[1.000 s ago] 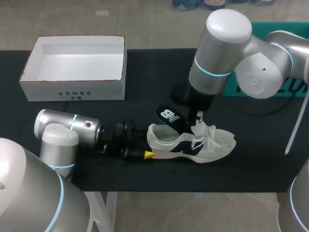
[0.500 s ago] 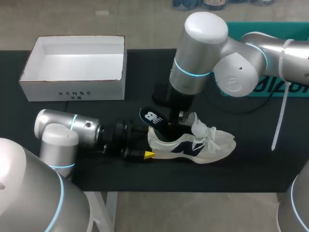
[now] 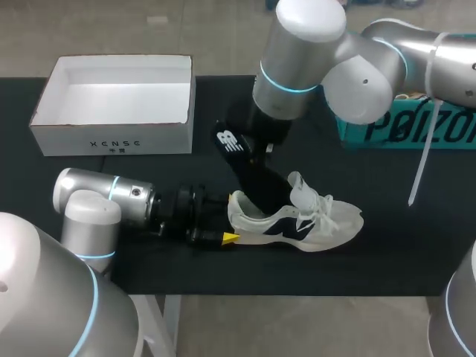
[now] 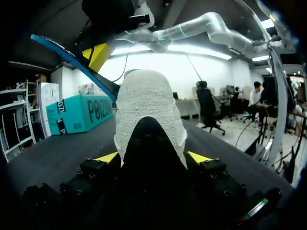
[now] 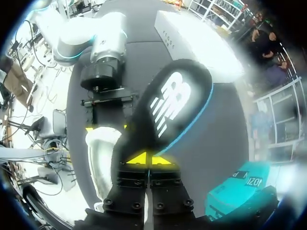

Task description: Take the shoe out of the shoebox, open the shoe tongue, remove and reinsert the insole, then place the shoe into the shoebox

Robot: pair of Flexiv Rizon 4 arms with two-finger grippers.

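Observation:
A white shoe (image 3: 312,219) with a navy side logo lies on the black table (image 3: 111,275), toe to the right. My left gripper (image 3: 227,227) lies level at its heel, and the heel (image 4: 144,110) sits between the yellow fingertips (image 4: 106,157), which press it from both sides. My right gripper (image 3: 266,149) hangs above the shoe's opening, shut on the black insole (image 3: 242,167). The insole slants up to the left, its lower end at the shoe's opening. Seen from the right wrist, the insole (image 5: 172,103) runs out ahead of the shut gripper (image 5: 144,159), above the shoe (image 5: 100,153).
The open white shoebox (image 3: 115,104) stands at the back left, empty. A teal box (image 3: 401,126) sits at the back right under my right arm. A white strap (image 3: 422,156) hangs from that arm.
My right arm has swung left and back, lifting the insole higher and drawing it out of the shoe. The left arm and the shoe have stayed put.

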